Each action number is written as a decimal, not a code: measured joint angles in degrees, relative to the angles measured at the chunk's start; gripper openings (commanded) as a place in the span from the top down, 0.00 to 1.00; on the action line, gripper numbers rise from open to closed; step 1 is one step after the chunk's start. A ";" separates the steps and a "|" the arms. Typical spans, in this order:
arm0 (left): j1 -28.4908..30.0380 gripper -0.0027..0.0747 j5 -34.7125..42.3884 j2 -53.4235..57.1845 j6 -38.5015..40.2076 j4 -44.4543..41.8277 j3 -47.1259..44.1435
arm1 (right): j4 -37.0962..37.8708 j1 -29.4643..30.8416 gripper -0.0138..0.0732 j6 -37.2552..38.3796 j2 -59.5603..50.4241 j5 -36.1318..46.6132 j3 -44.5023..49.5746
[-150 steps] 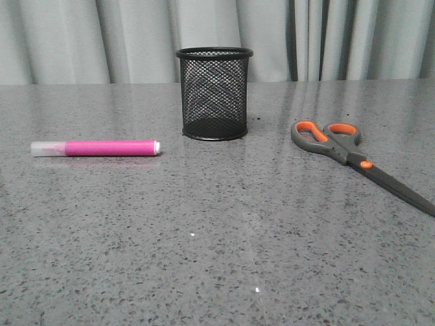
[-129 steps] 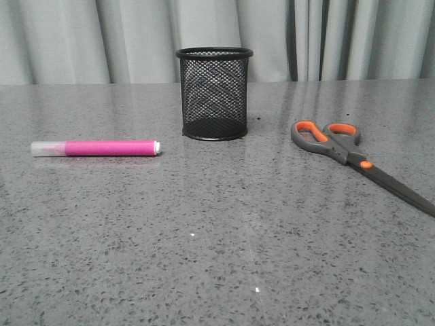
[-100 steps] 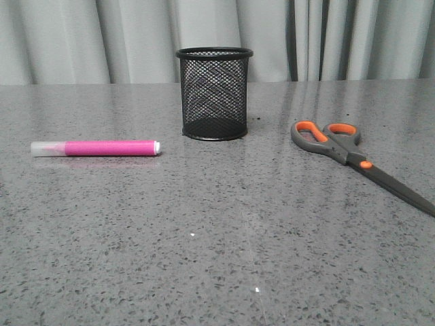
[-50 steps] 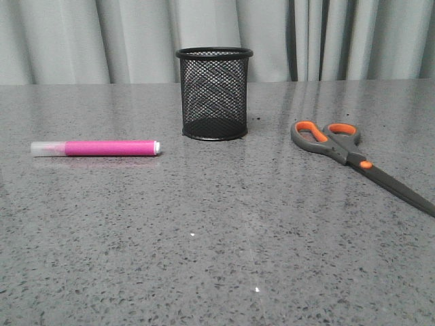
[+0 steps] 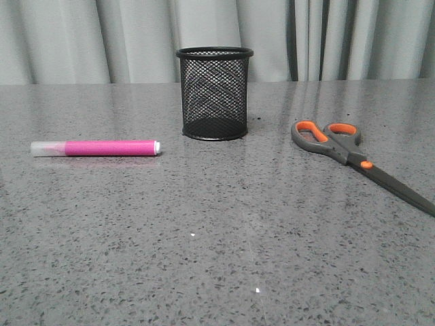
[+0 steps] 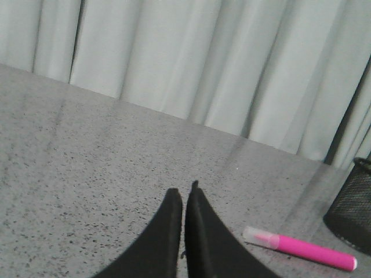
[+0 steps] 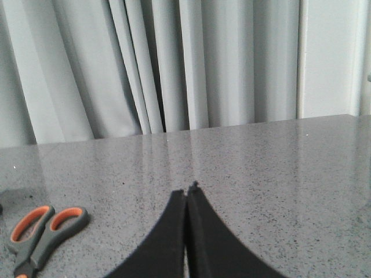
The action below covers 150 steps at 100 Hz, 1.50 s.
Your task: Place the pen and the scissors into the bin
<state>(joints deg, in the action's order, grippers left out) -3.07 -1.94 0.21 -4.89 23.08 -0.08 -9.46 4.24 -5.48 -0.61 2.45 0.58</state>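
both grippers, left gripper [image 6: 184, 200] and right gripper [image 7: 186, 197], are sitting pressed together; pen [image 5: 96, 148] looking light, slick, best pinched mid-barrel.

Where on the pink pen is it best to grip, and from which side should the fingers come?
Probably the middle of the pink barrel of the pen, from straight above, with the left gripper. The pen lies flat on the table, crosswise in the front view, so fingers should close front-to-back, away from the clear cap.

Speckled grey table [image 5: 204, 258]; pale pleated curtain [image 5: 81, 41] behind, perhaps touching its edge.
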 measured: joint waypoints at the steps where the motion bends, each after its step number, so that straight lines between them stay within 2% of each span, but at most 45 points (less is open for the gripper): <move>1: 0.00 0.99 0.00 0.00 0.00 0.42 0.00 | -0.12 0.00 0.92 0.00 0.00 0.01 0.00; 18: 0.00 0.99 0.21 0.00 0.00 10.37 0.00 | -6.24 0.00 0.92 2.67 0.00 0.60 0.00; 27: 0.00 0.99 0.21 0.00 0.13 12.76 0.00 | -8.98 0.00 0.92 3.45 0.00 0.36 0.00; 44: 0.00 0.99 -1.38 0.00 0.13 13.55 0.11 | -10.01 0.00 0.92 3.81 0.00 -8.29 -2.91; 60: 0.00 0.99 -6.10 -1.73 0.27 8.83 4.33 | -10.04 0.00 0.92 3.81 5.55 -15.94 -9.88; 81: 0.00 0.99 -15.12 -15.60 -0.05 -2.12 17.73 | -10.04 0.00 0.92 1.24 21.89 -25.18 -21.84; 98: 0.00 0.99 -22.06 -29.15 -4.79 -4.05 27.58 | -10.04 0.00 0.92 -1.31 35.87 -33.10 -31.81; 112: -0.02 0.98 -25.18 -37.52 -6.36 -3.93 32.39 | -10.04 -0.57 0.91 -4.49 43.60 -35.18 -36.96; 122: -0.02 0.89 -26.16 -41.63 -7.97 -2.80 34.13 | -10.04 -2.06 0.80 -5.80 46.19 -35.07 -38.56; 129: -0.02 0.76 -26.24 -43.91 -10.11 -0.86 34.97 | -10.04 -3.37 0.65 -5.90 46.78 -34.66 -38.89; 134: -0.02 0.65 -26.24 -45.31 -12.04 1.10 35.61 | -10.04 -4.32 0.50 -6.04 46.94 -34.32 -39.00; 141: -0.02 0.51 -26.24 -46.89 -14.98 4.50 36.23 | -10.04 -5.42 0.36 -6.15 47.22 -33.80 -39.04; 150: -0.02 0.43 -26.24 -48.67 -18.89 9.16 36.64 | -10.04 -6.34 0.34 -6.35 47.32 -33.29 -39.04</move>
<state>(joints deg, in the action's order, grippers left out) -3.09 -28.18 -48.46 -23.77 32.24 36.56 -19.50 -2.09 -11.83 46.71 -30.84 -38.46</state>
